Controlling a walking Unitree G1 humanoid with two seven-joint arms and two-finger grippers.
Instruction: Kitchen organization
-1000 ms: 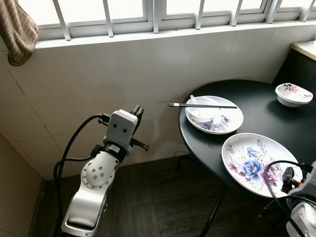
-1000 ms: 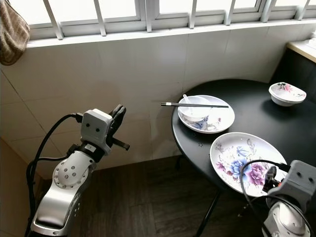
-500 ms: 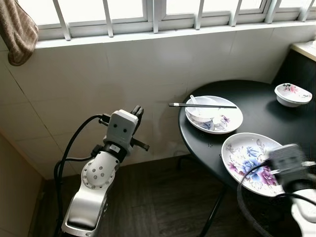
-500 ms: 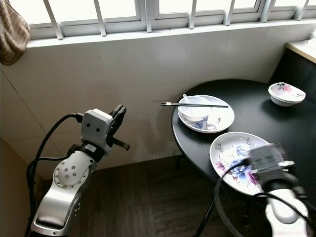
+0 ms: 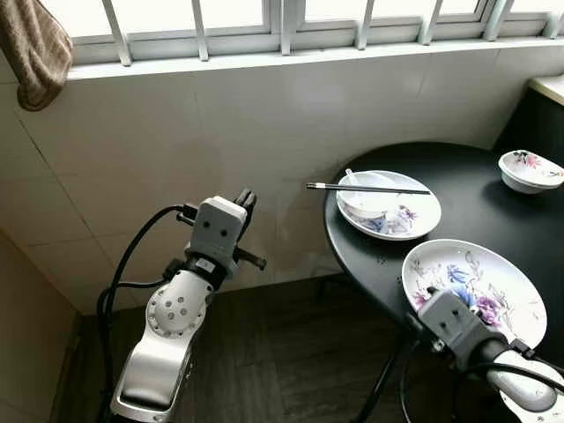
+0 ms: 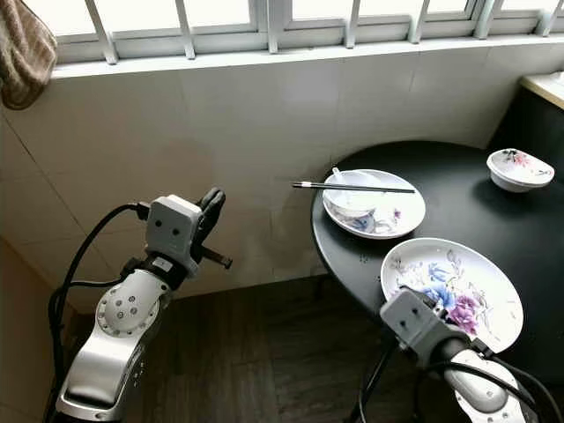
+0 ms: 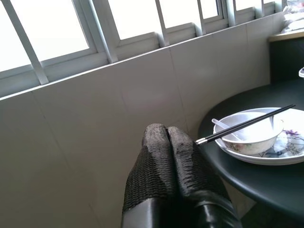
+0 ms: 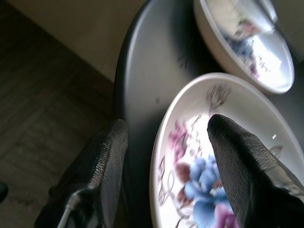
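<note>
A round black table (image 5: pixel 467 181) carries a large floral plate (image 5: pixel 480 282) near its front edge. Behind it, a smaller plate (image 5: pixel 414 216) holds a white bowl (image 5: pixel 370 204) with a spoon, and black chopsticks (image 5: pixel 366 188) lie across the bowl. A small floral bowl (image 5: pixel 531 167) sits at the far right. My right gripper (image 8: pixel 166 130) is open at the large plate's near rim (image 8: pixel 164 142), one finger (image 8: pixel 242 156) over the plate, the other (image 8: pixel 107 161) off the table's edge. My left gripper (image 7: pixel 167 130) is shut and empty, raised left of the table.
A tiled wall with a barred window runs behind the table. A brown towel (image 5: pixel 35 48) hangs at the top left. A counter corner (image 5: pixel 551 88) stands at the far right. Dark wood floor (image 5: pixel 282 352) lies below, between my arms.
My right arm has swung leftward and slightly down from the lower right corner to the large plate's front rim. The left arm has stayed put. The camera shifted slightly.
</note>
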